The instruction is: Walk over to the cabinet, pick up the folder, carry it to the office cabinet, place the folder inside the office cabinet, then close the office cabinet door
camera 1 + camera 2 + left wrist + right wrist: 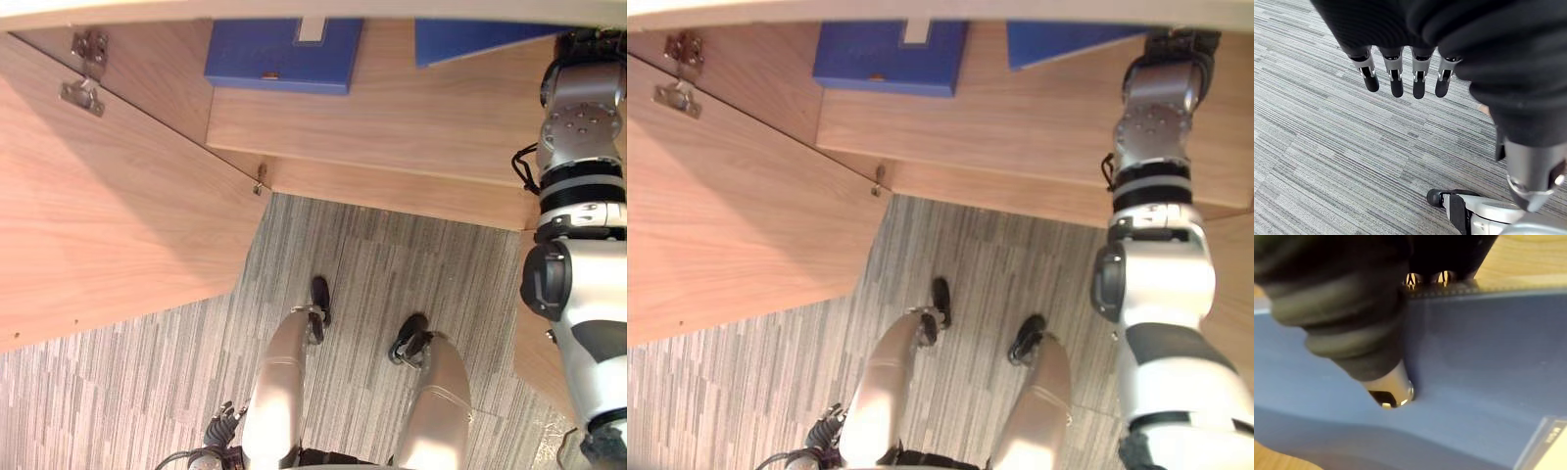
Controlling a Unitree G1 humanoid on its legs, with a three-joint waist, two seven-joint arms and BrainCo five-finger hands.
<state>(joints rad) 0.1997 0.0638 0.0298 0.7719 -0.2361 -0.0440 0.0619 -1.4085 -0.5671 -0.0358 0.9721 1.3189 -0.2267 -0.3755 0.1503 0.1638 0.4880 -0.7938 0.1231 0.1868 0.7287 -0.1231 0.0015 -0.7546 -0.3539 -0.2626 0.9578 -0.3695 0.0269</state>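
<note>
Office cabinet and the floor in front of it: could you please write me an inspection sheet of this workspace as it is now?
Surface: cabinet shelf, light wood, bare between the folders.
Job's things: blue folder inside the cabinet at the shelf's right side, in the right hand; cabinet door wide open on the left.
Clutter: second blue folder on the shelf, further left, apart from the first.
Hands: right hand shut on the blue folder, thumb on its face, fingers over its edge; left hand open, fingers straight, hanging low.
Cables: black ones on my arms, at both wrists.
Surroundings: grey striped carpet before the cabinet.
</note>
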